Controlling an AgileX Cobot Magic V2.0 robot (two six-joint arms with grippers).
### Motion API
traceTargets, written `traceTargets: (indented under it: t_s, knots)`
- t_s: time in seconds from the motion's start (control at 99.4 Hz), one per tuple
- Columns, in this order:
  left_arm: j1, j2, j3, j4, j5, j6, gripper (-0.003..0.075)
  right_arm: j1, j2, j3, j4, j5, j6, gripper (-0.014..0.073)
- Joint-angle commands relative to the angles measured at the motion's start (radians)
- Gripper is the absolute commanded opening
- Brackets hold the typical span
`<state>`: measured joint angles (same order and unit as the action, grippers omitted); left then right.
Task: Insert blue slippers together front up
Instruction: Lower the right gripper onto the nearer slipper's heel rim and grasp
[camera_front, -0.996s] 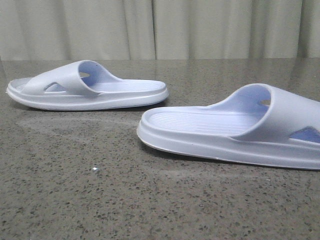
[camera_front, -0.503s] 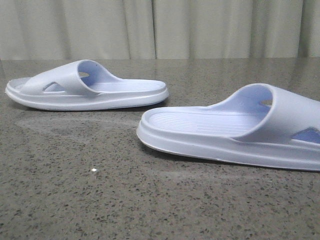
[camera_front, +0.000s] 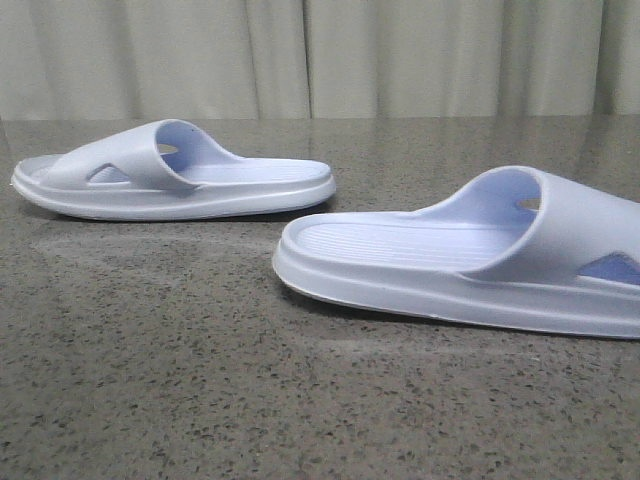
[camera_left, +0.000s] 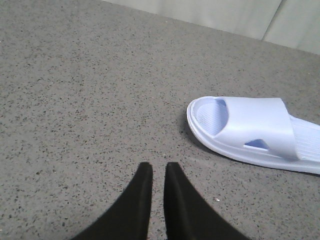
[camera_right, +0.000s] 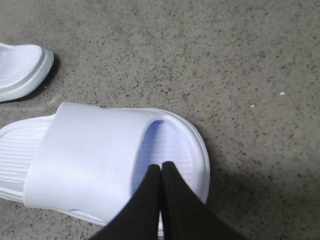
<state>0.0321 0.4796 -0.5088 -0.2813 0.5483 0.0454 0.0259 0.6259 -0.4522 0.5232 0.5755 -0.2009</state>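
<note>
Two pale lavender-blue slippers lie sole-down and apart on the speckled stone table. One slipper (camera_front: 170, 185) is at the far left with its strap to the left; it also shows in the left wrist view (camera_left: 250, 130). The other slipper (camera_front: 460, 265) is nearer, at the right, and runs off the frame's right edge. My left gripper (camera_left: 158, 167) hangs over bare table short of the far slipper, its jaws a narrow gap apart and empty. My right gripper (camera_right: 161, 165) is shut and empty, hovering over the open toe end of the near slipper (camera_right: 90, 160).
A pale curtain (camera_front: 320, 55) hangs behind the table's far edge. The end of the far slipper (camera_right: 20, 70) shows beside the near one in the right wrist view. A small white speck (camera_left: 217, 200) lies on the table near my left fingers.
A small bright speck on the table at the front left of the front view is gone. The slippers have not visibly moved.
</note>
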Motion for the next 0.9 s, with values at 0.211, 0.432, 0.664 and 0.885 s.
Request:
traceTargets:
  t_s: [0.211,0.432,0.664,0.885]
  knots:
    - [0.0,0.048,-0.044,-0.192,-0.07,0.135,0.0367,-0.005,0.039,-0.079,0.001,0.036,-0.009,0.0322]
    - [0.0,0.073,-0.044,-0.254,-0.059,0.14,0.0475,-0.005,0.102,-0.08,-0.034,-0.004,-0.009,0.0351]
    - [0.0,0.075,-0.044,-0.254,-0.055,0.14,0.0475,-0.005,0.25,-0.116,-0.044,0.001,-0.009,0.0351]
    - [0.0,0.075,-0.044,-0.254,-0.055,0.14,0.0475,-0.081,0.286,-0.147,-0.038,0.053,-0.011,0.0351]
